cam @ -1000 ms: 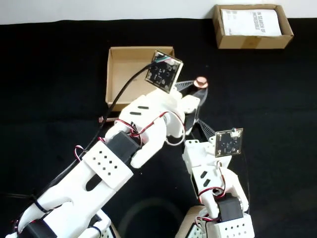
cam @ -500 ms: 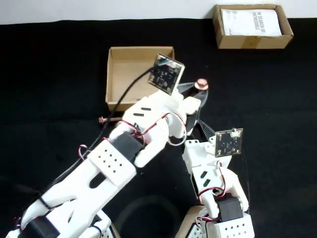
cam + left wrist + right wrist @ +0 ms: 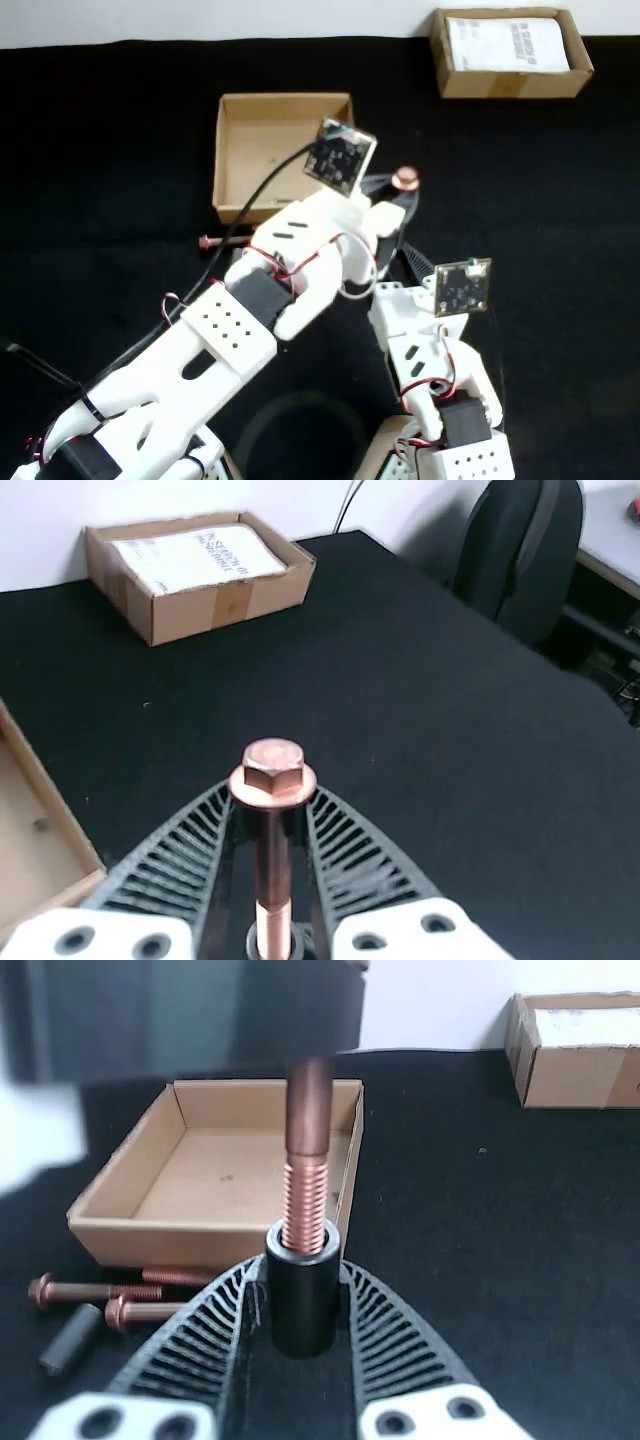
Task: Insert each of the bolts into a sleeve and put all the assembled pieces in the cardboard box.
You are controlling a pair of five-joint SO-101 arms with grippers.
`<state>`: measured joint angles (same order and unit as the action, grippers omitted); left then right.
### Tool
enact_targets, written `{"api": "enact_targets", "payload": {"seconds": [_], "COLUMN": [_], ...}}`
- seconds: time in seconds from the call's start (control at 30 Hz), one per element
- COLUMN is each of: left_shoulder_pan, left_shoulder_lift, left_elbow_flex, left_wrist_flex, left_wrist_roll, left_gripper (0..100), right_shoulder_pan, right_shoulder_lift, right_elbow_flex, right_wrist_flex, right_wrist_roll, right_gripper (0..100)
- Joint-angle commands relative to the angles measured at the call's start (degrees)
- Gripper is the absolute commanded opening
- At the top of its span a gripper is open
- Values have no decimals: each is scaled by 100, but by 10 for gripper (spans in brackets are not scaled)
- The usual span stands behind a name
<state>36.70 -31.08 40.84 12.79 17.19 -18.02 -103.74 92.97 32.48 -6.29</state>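
Bolt (image 3: 305, 1175) in sleeve (image 3: 300, 1305) mouth — box (image 3: 160, 1240) near

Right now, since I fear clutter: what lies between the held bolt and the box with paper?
The black table is bare between the bolt and the paper-filled box, as the left wrist view shows.

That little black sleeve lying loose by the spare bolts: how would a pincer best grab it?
Likely around its middle, straight down from above, closing across its round width. The sleeve lies on its side, a short plain tube, both curved flanks free. The bolts lie close by one end, so gripping lengthwise might knock them.
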Motion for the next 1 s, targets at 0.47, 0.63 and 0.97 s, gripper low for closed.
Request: {"api": "enact_targets", "payload": {"seconds": [0.47,0.63,0.97], "left_shoulder_pan": [646,549,576], "left_shoulder_lift": [-497,-549,-585], "left_elbow_flex": [189,207,154], "left_wrist_flex": [747,1389,2400], "left_wrist_roll": [-264,-747,-791], "left_gripper": [9,14,210], "right_shoulder_pan": [163,312,312], "right_shoulder_lift": [-66,-57,-48], "right_elbow_flex": [-92,-92,-66], "right_wrist_flex": [-84,-84,-84], "right_wrist_roll": [-9,202,290], "right_gripper": [7,7,7]}}
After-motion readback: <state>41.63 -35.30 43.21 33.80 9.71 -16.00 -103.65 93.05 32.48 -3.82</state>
